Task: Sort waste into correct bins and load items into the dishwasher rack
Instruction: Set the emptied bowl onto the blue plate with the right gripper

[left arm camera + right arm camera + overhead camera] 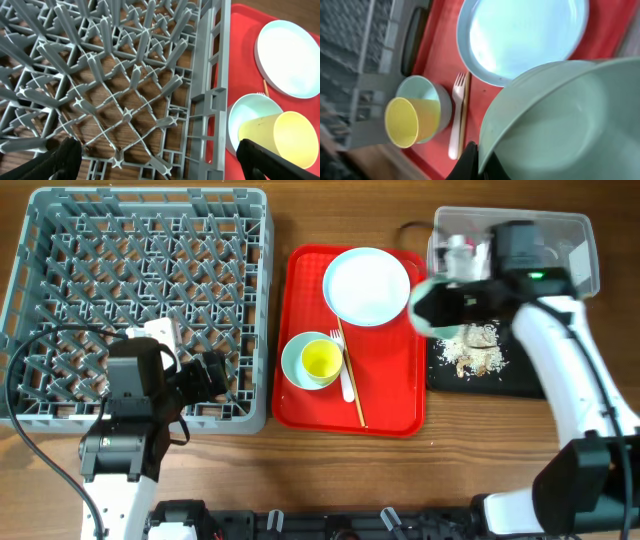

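Your right gripper pinches the bowl at its rim, lower centre. Carry it level and set it down on the plate on the red tray. The left gripper gapes wide, empty.

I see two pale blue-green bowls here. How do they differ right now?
The first bowl rests on the red tray; the second bowl is held up, gripped at its rim by the right arm's jaws. The first bowl sits level, while the second bowl is tipped steeply. The first bowl holds a yellow cup; the second bowl looks empty. Both share the same pale colour and round shape.
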Motion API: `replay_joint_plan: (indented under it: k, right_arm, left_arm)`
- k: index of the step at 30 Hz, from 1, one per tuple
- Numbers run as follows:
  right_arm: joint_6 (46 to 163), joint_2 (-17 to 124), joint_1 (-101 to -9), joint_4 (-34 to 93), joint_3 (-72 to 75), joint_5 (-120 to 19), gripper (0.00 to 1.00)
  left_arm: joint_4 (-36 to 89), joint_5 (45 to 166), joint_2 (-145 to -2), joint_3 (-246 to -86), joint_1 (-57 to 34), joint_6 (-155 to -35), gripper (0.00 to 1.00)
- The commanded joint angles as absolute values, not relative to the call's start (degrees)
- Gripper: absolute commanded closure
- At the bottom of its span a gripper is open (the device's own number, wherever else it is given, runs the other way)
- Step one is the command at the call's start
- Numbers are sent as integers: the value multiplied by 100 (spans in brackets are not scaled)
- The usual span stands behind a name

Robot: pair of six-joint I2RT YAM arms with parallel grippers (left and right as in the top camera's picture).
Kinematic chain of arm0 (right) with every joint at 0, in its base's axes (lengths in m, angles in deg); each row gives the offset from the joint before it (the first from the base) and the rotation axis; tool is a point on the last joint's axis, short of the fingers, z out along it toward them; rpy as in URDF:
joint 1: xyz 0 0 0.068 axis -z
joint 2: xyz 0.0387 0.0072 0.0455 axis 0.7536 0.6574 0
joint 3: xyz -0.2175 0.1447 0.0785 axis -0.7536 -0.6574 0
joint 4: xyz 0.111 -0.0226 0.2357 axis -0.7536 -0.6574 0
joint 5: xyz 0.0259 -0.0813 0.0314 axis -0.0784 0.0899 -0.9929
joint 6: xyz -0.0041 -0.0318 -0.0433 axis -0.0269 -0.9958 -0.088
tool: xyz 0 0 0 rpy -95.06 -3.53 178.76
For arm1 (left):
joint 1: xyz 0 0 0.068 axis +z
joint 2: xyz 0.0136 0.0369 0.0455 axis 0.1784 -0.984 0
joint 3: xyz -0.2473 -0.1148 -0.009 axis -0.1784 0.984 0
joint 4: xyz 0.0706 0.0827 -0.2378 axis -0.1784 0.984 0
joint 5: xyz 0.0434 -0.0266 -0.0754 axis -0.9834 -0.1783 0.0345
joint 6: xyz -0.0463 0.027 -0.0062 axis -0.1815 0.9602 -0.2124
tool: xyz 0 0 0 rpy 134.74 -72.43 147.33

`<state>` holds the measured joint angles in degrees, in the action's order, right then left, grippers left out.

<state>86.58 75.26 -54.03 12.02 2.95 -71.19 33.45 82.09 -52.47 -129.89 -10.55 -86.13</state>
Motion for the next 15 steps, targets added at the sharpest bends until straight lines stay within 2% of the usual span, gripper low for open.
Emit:
replay_joint_plan:
  k: [1,6,11,15]
  right_arm:
    - [9058,7474,-6347,1685,468,-5106,96]
    - [9040,7644,-7234,3014,466,-4451,96]
    - [9058,8378,-7514,3899,466,-4457,96]
    - [9056,9049,-7547,4052,466,-4842,96]
  left_arm:
    - [3328,8279,-5394,-13090,-1081,-8644,0]
    - [3328,8279,-5501,-13090,-1081,-8646,0]
    - [3330,8279,-5499,-13090,-1081,-8646,0]
    - [3328,8279,-5499,-13090,-1081,-8646,0]
